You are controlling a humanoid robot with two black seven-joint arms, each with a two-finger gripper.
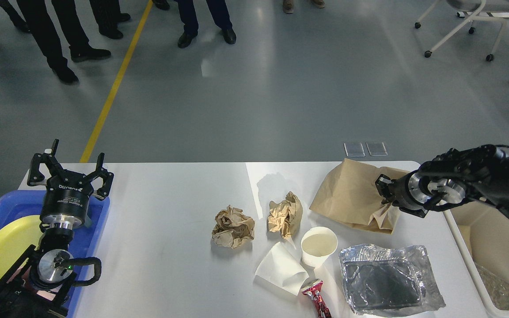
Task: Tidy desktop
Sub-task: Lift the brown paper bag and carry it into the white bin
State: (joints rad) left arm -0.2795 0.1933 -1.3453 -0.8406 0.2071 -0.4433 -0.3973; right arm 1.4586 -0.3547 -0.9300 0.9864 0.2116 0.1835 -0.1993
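Desktop [161, 265] fills the lower view, w/ litter mid-right. Step in hand, prob.: right gripper [383, 191] pinching the bag [351, 194] edge, though fingers too dark to tell. Next: lift it over to the bin [462, 260], which holds some foil. Left gripper [70, 170] spread wide, empty, above tray [100, 221] w/ yellow plate [7, 247].

Desktop [161, 247]: smooth matte white. Paper bag [351, 194] at my 1 o'clock: matte brown kraft, creased. Two paper wads [233, 226] at 12: rough, crumpled. Foil tray [387, 280]: shiny crinkled metal. Blue tray [100, 221] at 10: glossy plastic.
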